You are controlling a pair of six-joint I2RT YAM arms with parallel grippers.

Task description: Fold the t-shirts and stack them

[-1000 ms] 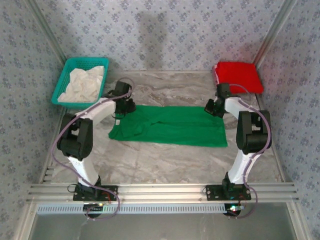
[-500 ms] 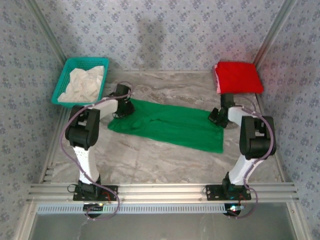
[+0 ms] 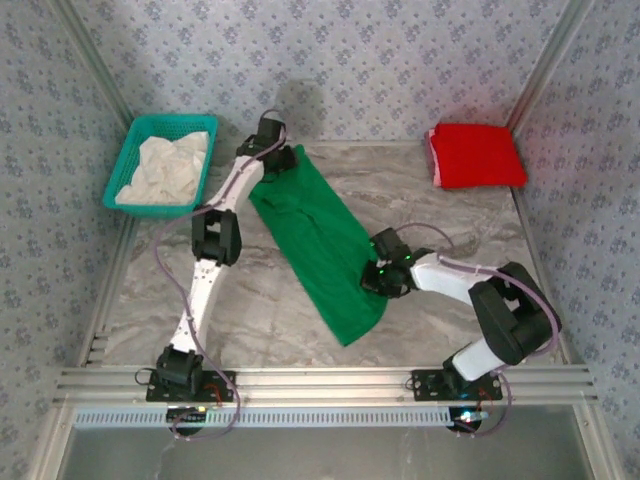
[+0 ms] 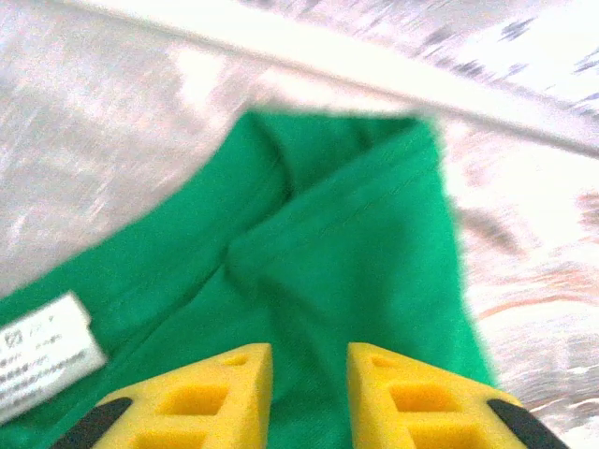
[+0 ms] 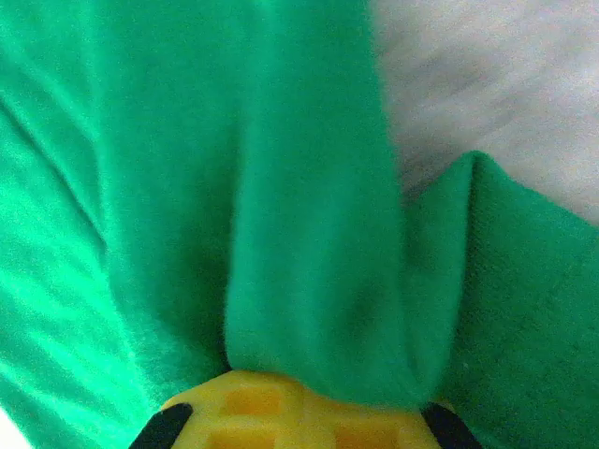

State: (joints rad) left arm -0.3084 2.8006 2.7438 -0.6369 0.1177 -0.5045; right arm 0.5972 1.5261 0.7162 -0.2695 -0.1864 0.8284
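Observation:
The green t-shirt (image 3: pixel 315 240) lies as a long folded strip, running diagonally from the back of the table toward the front centre. My left gripper (image 3: pixel 278 160) is stretched out over its far end. In the left wrist view this gripper (image 4: pixel 310 360) has its yellow fingers (image 4: pixel 234 393) apart, with green t-shirt (image 4: pixel 356 243) lying flat under the gap. My right gripper (image 3: pixel 383 277) sits at the strip's right edge, near its front end. It (image 5: pixel 314 383) is shut on a bunched fold of green t-shirt (image 5: pixel 309 253). The red t-shirt (image 3: pixel 477 155) lies folded at the back right.
A teal mesh basket (image 3: pixel 170 119) holding white cloth (image 3: pixel 165 168) stands at the back left. A white care label (image 4: pixel 47 355) shows on the green fabric. Metal frame rails (image 3: pixel 320 380) run along the near edge, and patterned walls enclose the table.
The green t-shirt has swung from lying crosswise to lying diagonally. My left arm reached to the far back and its jaws parted. My right gripper pulled its end toward the front centre.

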